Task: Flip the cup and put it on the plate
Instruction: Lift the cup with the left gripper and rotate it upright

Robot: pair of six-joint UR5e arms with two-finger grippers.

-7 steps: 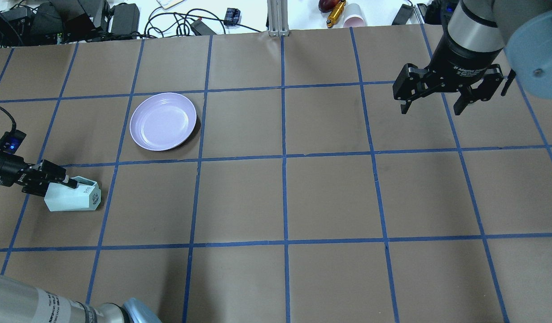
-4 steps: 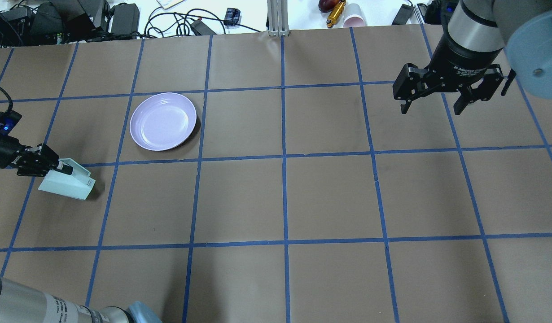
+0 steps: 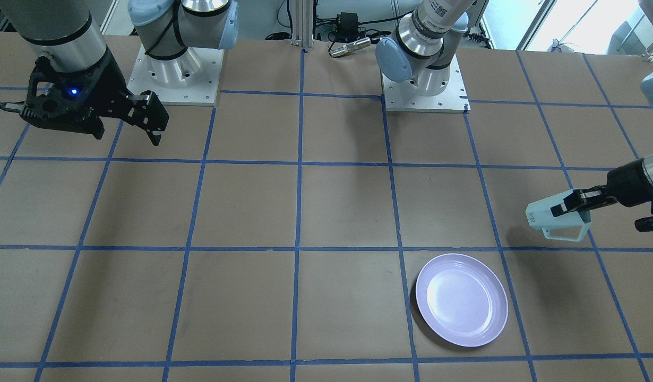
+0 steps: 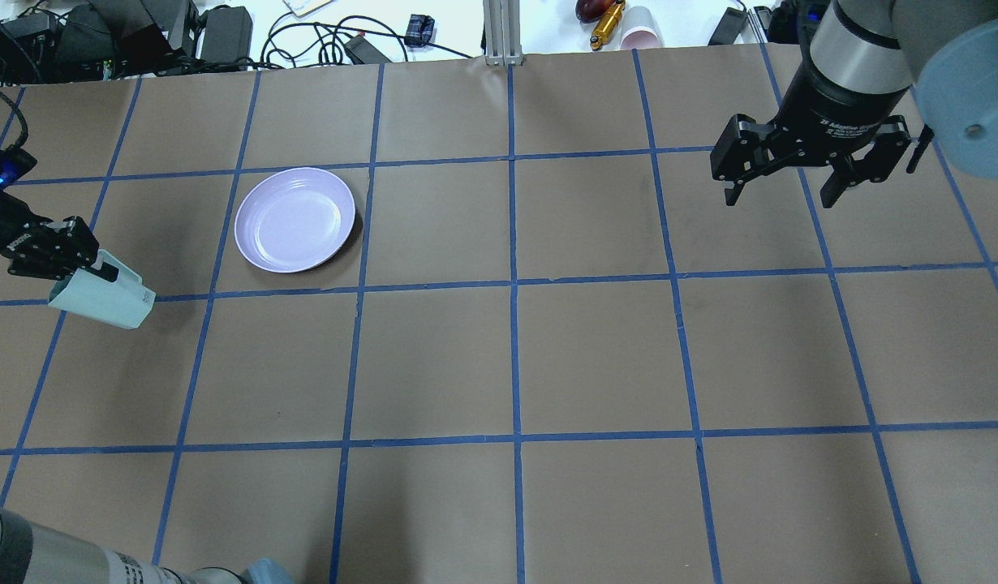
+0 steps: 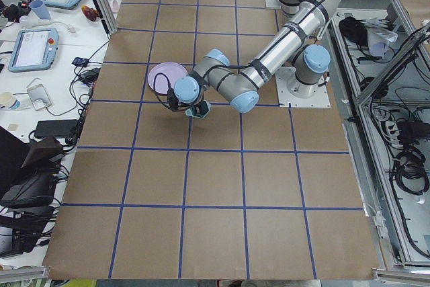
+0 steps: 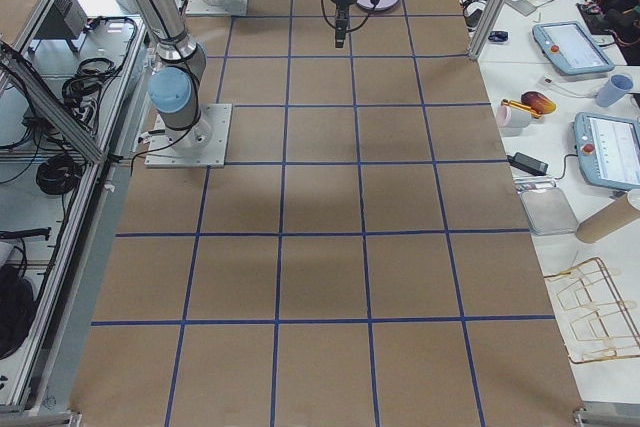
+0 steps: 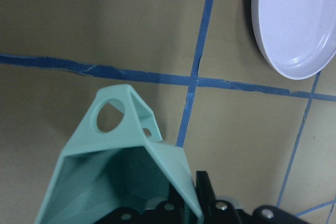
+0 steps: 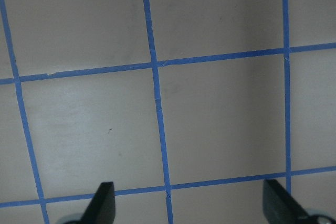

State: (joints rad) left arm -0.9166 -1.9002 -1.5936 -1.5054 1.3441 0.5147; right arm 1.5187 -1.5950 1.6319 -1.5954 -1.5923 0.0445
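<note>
The pale mint-green faceted cup (image 4: 101, 298) hangs tilted on its side above the table at the left, base toward the table's middle. My left gripper (image 4: 101, 272) is shut on its rim wall beside the handle. In the front-facing view the cup (image 3: 550, 217) is at the right, held by the left gripper (image 3: 570, 204). The left wrist view shows the cup's teal inside and handle (image 7: 118, 145). The lavender plate (image 4: 294, 219) lies bare beyond and right of the cup; it also shows in the front-facing view (image 3: 461, 300) and left wrist view (image 7: 294, 19). My right gripper (image 4: 779, 195) is open and empty, high at the far right.
Brown paper with a blue tape grid (image 4: 514, 284) covers the table. Cables, boxes and a pink cup (image 4: 638, 28) lie beyond the far edge. The two arm bases (image 3: 170, 69) stand on the robot's side. The right wrist view shows only bare grid squares (image 8: 157, 103).
My left gripper has raised the cup and carried it left and toward the far side, tilting it so its base points more downward. The right arm has not moved.
</note>
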